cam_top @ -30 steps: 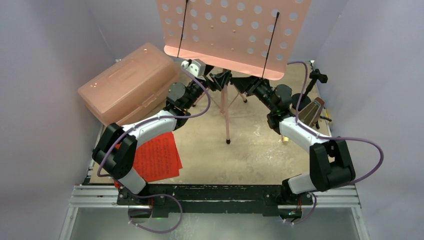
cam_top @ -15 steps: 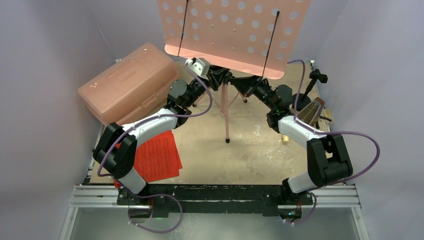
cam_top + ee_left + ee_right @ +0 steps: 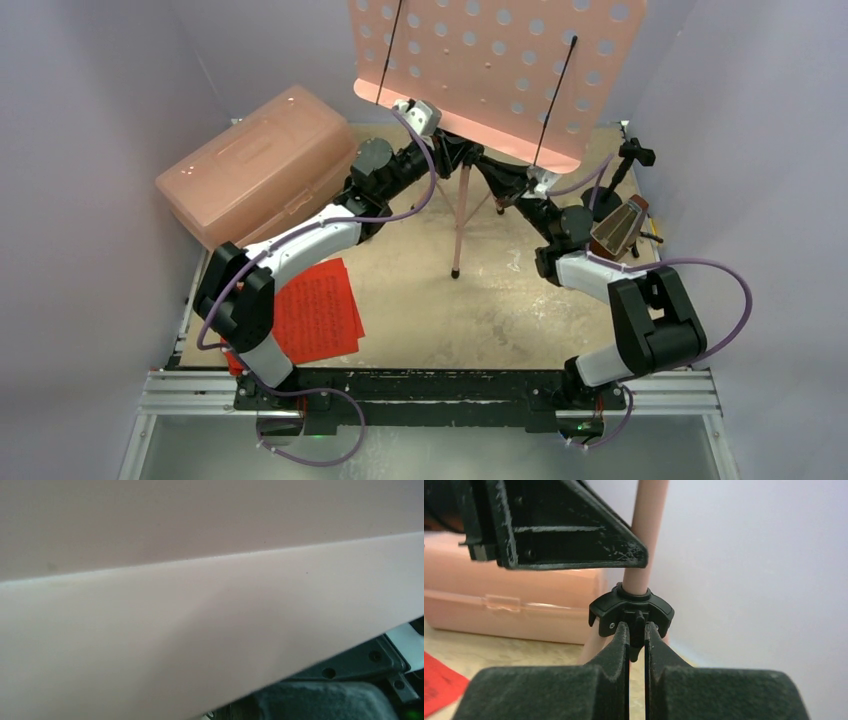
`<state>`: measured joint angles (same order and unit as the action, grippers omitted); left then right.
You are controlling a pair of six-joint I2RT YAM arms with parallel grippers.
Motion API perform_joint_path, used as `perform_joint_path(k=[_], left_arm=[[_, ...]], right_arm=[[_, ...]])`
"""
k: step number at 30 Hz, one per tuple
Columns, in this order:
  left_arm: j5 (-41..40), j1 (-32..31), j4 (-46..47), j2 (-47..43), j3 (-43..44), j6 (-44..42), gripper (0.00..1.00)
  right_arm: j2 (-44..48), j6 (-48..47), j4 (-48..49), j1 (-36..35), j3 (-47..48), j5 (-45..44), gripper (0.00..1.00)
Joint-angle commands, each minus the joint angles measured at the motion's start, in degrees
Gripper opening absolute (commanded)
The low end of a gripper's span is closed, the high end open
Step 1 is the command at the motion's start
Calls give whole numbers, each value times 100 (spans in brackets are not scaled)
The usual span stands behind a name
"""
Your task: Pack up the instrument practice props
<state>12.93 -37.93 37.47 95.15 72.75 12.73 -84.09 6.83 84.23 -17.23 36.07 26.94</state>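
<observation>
Since a second ago the music stand (image 3: 500, 70) has swung right, away from the box (image 3: 255, 175), both arms following. Left gripper (image 3: 452, 158) sits at the near-upright pole (image 3: 462, 215), right of the box; its camera sees only pink desk (image 3: 200, 630), so I cannot tell its grip. Right gripper (image 3: 637, 630), beyond the pole, pinches the black collar (image 3: 631, 607); only its wrist view shows that.
</observation>
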Motion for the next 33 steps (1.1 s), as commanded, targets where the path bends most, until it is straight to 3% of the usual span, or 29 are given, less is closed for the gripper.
perform_joint_path(k=[1,8,14,27,30,33], left_arm=[[-337,141,174,-117,492,212,0],[-328,143,-40,-262,491,156,0],[-378,138,-211,-323,357,224,0],[-218,136,-633,-648,-8,511,0],[-159,122,-735,-742,-94,551,0],[-81,106,-780,-824,-167,613,0]], right_arm=[[-157,-1613,1040,-26,-29,666,0],[-207,-3154,684,-28,252,1038,14],[147,-3856,231,-34,186,645,39],[984,-1258,777,-209,-1117,273,61],[910,-742,1010,-496,-1339,191,65],[694,-728,1323,-981,-1558,-550,67]])
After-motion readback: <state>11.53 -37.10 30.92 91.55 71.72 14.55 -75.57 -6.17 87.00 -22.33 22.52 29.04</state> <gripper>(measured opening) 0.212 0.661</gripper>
